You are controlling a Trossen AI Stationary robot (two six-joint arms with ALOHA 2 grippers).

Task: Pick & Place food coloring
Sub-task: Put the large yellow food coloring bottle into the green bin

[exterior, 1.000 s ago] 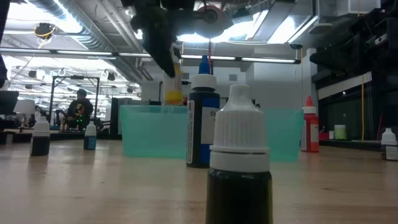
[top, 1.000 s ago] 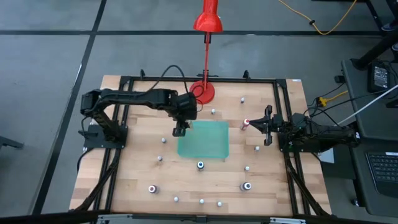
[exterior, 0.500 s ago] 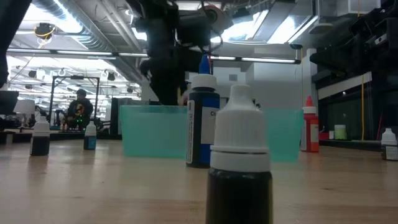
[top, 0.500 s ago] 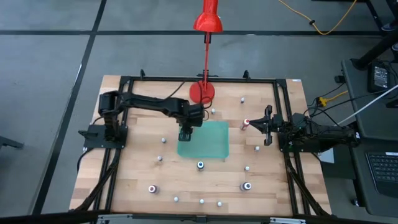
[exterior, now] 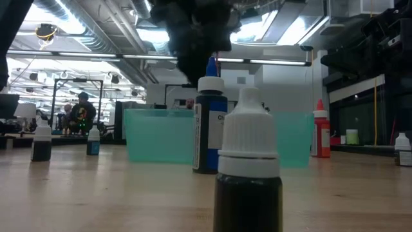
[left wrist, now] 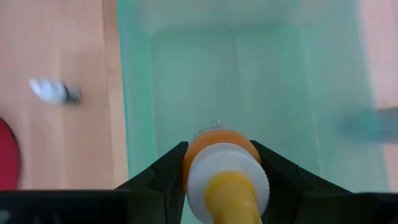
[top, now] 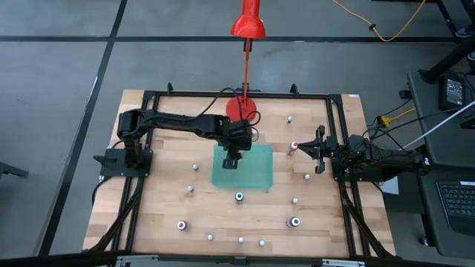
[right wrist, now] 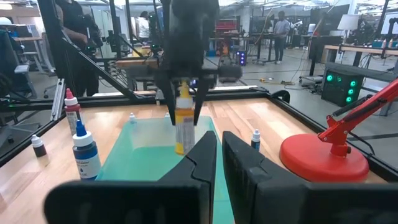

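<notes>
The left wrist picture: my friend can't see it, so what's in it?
The left pincer holds a yellow bottle above the empty green bin. Beside the bin, on the wooden table, lies a small bottle.

Wooden table (top: 163,189) with scattered food coloring bottles (top: 239,196), green tray (top: 252,174), red lamp (top: 241,110).

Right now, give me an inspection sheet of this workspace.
Surface: wooden table, inside a black frame.
Job's things: green bin mid-table; yellow bottle held over it; small bottles scattered around, one blue in front of the bin.
Clutter: red lamp at the far edge.
Grippers: left gripper over the bin, shut on the yellow bottle; right gripper shut, waiting at the right side.
Cables: yellow cable on the floor.
Surroundings: people beyond the table.
</notes>
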